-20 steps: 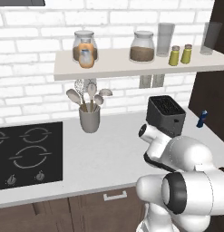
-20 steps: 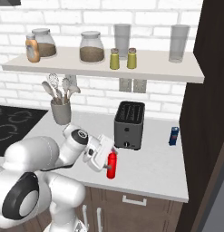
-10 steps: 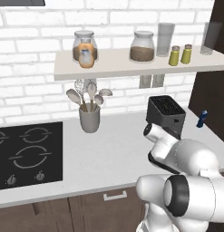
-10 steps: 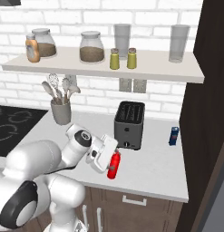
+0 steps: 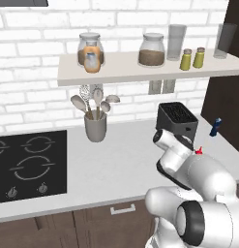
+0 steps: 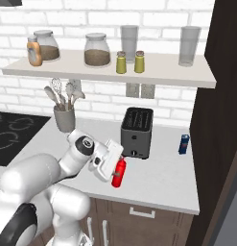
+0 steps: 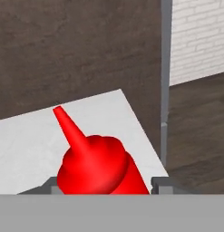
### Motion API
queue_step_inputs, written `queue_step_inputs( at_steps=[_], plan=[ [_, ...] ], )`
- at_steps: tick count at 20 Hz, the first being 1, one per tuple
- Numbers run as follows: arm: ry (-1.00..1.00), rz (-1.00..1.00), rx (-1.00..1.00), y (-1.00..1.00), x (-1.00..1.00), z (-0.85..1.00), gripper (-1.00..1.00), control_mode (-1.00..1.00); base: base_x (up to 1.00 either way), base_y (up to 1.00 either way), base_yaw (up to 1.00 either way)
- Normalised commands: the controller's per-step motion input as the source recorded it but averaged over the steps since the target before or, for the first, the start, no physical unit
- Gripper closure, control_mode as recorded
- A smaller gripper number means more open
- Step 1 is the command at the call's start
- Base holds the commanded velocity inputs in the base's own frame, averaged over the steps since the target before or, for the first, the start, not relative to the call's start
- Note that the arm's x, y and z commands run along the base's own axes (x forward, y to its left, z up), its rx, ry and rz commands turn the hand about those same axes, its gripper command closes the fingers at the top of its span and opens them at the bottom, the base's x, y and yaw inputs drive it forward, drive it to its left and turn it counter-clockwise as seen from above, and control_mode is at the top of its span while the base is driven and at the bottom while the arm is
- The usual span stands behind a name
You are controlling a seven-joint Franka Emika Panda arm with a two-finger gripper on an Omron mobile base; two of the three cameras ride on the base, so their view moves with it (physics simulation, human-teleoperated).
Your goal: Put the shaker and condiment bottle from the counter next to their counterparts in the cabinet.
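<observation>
The red condiment bottle (image 6: 119, 173) is held tilted in my gripper near the counter's front edge, in front of the toaster. Its nozzle tip (image 5: 199, 150) peeks out behind my arm. My gripper (image 6: 117, 166) is around it from the left, and in the hand view the bottle (image 7: 99, 161) sits between the two fingertips, which press on its sides. Two yellow-green shakers (image 6: 121, 62) (image 6: 139, 61) stand side by side on the cabinet shelf (image 6: 163, 74); I cannot tell which is which. The orange counterpart bottle (image 6: 34, 51) stands at the shelf's left end.
A black toaster (image 6: 136, 132) stands just behind the bottle. A small blue bottle (image 6: 184, 143) sits by the dark tall cabinet on the right. A utensil holder (image 5: 95, 127) and the stove (image 5: 29, 162) lie to the left. Jars and glasses share the shelf.
The fingers have closed in from wide open onto the red bottle's sides. The arm has moved, and the bottle has tilted and risen slightly with it.
</observation>
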Motion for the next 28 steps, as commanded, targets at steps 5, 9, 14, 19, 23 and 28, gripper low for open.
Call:
queue_step_inputs(
  at_steps=[5,9,14,19,23,28],
  plan=[
    [-0.01,0.13,-0.09,0.61,-0.07,0.37,1.0,-1.0,0.0,0.0,0.0],
    [-0.05,0.36,-0.12,0.75,0.0,0.38,1.0,-1.0,0.0,0.0,0.0],
    [-0.03,0.46,-0.09,0.68,0.0,0.35,1.0,-1.0,0.0,0.0,0.0],
    [0.0,0.52,-0.01,0.61,0.0,0.32,1.0,-1.0,0.0,0.0,0.0],
    [0.0,0.54,0.01,0.48,0.0,0.34,1.0,-1.0,0.0,0.0,0.0],
    [-0.02,0.51,0.0,0.36,0.0,0.47,1.0,-1.0,0.0,0.0,0.0]
  ],
)
